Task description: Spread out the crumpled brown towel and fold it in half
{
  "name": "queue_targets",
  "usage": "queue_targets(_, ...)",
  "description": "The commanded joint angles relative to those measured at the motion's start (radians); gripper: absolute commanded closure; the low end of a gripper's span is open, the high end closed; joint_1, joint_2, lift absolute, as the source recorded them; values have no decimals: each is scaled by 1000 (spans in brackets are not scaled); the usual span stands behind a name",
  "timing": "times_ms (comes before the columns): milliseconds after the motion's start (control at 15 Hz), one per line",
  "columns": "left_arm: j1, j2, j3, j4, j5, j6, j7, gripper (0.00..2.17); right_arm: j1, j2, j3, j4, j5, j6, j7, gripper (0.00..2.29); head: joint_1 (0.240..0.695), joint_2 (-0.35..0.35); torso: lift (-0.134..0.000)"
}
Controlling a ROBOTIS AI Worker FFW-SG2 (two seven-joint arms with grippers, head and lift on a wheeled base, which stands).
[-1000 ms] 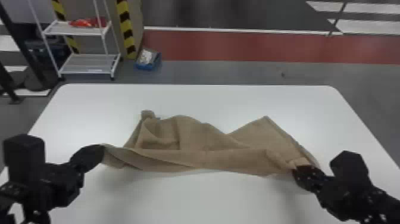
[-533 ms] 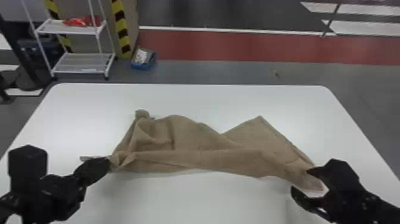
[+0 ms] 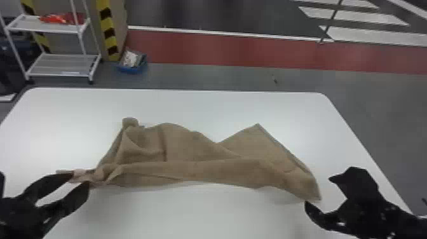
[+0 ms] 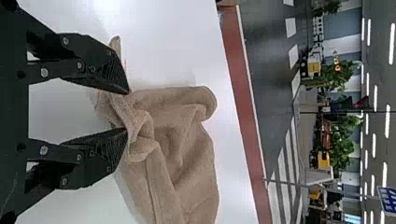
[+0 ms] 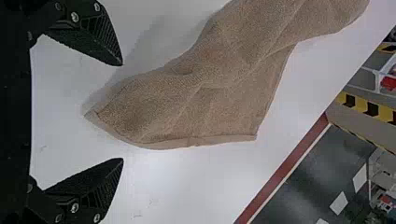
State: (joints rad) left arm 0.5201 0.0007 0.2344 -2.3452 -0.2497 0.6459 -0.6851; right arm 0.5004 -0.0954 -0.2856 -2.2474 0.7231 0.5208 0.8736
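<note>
Some towel (image 3: 190, 165) hidden, white shelf (image 3: 60, 66) cut off

Bright, diffuse light falls around the brown towel (image 3: 197, 171), with 1 soft grey shadow (image 5: 144, 49) beside it in the right wrist view and glowing ceiling strips (image 4: 392, 44) well beyond it in the left wrist view.

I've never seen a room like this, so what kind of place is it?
Probably a big indoor workshop or testing hall: there's a wide red stripe on the floor, long lights overhead, and yellow-and-black stripes near a white shelf.
</note>
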Motion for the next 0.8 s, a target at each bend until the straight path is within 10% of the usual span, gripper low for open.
queue_targets(0,6,-3,45,-2,-10,-18,-4,36,1,-6,-14,-3,-16,0,1,178,695,-145,-124)
queue_targets(733,-74,55,36,193,-286,-389,-71,208,29,-7,-70,-24,-73,-3,13,178,695,-123,-124)
